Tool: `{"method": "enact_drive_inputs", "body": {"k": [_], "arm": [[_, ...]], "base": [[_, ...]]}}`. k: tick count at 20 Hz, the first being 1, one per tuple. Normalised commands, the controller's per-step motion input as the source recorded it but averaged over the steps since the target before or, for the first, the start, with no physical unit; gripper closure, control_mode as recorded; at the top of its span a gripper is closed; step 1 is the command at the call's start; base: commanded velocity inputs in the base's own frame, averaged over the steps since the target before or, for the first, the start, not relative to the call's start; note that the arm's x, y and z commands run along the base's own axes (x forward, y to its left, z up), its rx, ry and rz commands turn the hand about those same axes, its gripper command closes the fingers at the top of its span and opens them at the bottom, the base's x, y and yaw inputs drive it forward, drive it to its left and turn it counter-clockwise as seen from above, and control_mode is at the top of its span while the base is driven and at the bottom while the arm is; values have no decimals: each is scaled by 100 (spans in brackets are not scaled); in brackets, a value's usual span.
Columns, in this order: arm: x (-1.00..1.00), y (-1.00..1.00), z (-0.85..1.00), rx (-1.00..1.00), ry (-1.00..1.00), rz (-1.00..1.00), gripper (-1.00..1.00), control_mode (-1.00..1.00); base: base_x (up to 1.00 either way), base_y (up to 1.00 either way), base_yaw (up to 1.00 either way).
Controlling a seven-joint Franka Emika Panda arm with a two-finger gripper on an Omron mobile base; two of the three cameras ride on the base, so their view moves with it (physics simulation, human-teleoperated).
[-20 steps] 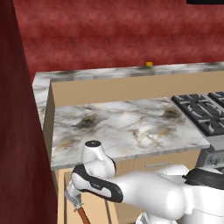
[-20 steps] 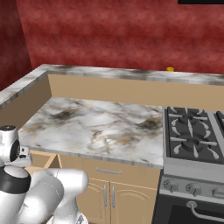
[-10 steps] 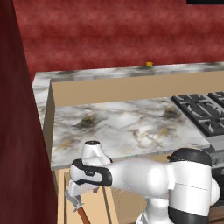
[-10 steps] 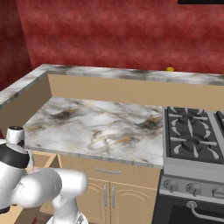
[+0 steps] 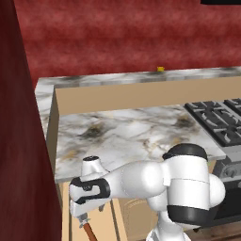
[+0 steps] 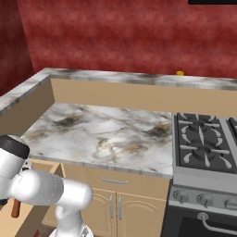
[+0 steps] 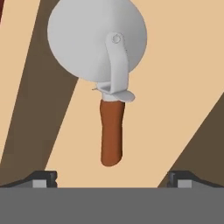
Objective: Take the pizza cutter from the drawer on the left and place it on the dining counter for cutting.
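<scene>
Item: pizza cutter, grey round blade with a slim reddish-brown handle, lying flat on the tan floor of the open drawer. In the hand view it sits directly ahead of the end effector, centred between the two dark fingertips, handle end nearest them and blade farthest; the fingertips stand far apart at either side, wide open, touching neither handle nor blade and holding nothing. A grey metal fork runs from the top of the handle up over the blade face to a small hub. Dark shadow bands cross the drawer floor to either side of the cutter. In the left base view the handle shows just below the end effector, which hangs low inside the drawer, in front of and beneath the edge of the marble worktop. In the right base view the handle shows as a short brown stub beside the white arm, over the drawer. Beyond the worktop, away from the end effector: the dining counter, a raised marble-topped ledge on tan panels, carrying a small yellow cup well apart from the cutter. To the far side of the worktop: a stove with dark grates.
</scene>
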Motion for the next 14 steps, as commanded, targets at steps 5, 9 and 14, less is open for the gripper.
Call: {"method": "enact_drive_inputs", "body": {"k": [5, 9, 14], "arm": [[1, 0, -10, -4, 0, 0, -100, -100], [4, 0, -1, 0, 7, 0, -100, -100], [2, 0, 0, 0, 8, 0, -100, -100]], "base": [[0, 0, 0], [0, 0, 0], [0, 0, 0]]}}
